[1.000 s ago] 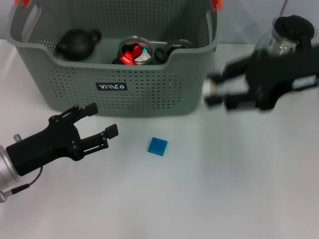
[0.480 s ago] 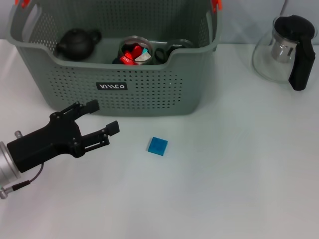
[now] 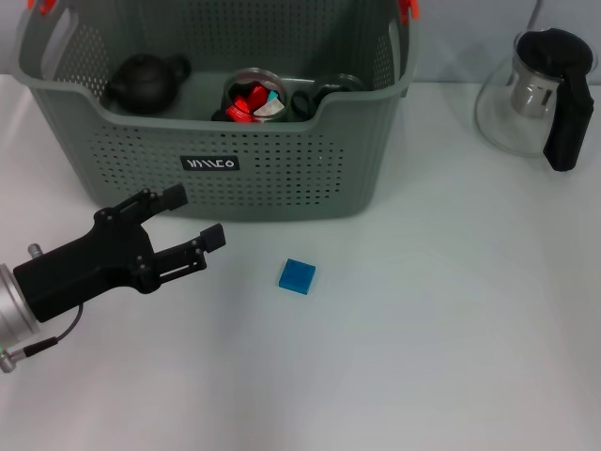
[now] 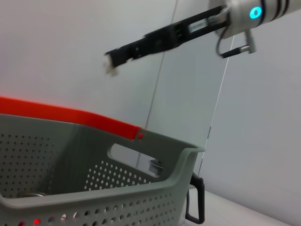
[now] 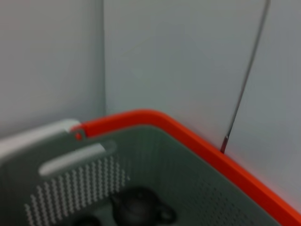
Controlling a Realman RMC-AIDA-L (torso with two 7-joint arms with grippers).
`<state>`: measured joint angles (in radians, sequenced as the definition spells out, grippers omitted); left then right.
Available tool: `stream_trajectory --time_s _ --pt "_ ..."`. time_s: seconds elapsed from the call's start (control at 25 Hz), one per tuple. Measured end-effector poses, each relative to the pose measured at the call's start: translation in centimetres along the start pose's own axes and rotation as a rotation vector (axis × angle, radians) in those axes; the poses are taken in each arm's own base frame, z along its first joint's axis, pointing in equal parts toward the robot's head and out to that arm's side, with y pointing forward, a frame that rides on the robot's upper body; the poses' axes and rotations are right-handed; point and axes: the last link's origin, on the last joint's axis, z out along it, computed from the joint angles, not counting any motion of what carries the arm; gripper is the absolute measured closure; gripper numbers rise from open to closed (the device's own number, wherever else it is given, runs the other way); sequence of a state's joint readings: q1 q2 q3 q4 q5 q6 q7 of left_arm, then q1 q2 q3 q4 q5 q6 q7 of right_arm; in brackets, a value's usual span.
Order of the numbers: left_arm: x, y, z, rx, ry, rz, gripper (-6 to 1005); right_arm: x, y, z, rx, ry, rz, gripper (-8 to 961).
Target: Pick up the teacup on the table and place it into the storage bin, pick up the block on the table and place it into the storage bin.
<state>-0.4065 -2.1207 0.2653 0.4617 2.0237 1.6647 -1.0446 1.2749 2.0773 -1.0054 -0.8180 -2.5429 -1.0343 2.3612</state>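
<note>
The blue block (image 3: 297, 275) lies flat on the white table in front of the storage bin (image 3: 282, 174). My left gripper (image 3: 194, 216) is open and empty, low over the table to the block's left, its fingers pointing toward the bin's front wall. A dark teacup (image 3: 326, 94) seems to rest inside the bin near its right front corner. My right arm is outside the head view. The left wrist view shows the right gripper (image 4: 113, 60) high above the bin (image 4: 155, 188). The right wrist view looks down into the bin (image 5: 197, 188).
Inside the bin are a black teapot (image 3: 146, 80) and a glass jar with red contents (image 3: 254, 96). A glass pitcher with a black handle (image 3: 540, 94) stands at the back right. The teapot (image 5: 141, 209) also shows in the right wrist view.
My right arm has pulled away from beside the bin and left the head view. The left gripper has edged slightly toward the bin. The block has not moved.
</note>
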Motion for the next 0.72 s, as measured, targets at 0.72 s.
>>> stream_trajectory --time_s 0.72 --pt "-0.1 0.2 0.1 0.006 0.017 -0.013 126 4.9 2.5 6.3 0.06 0.105 -0.097 498"
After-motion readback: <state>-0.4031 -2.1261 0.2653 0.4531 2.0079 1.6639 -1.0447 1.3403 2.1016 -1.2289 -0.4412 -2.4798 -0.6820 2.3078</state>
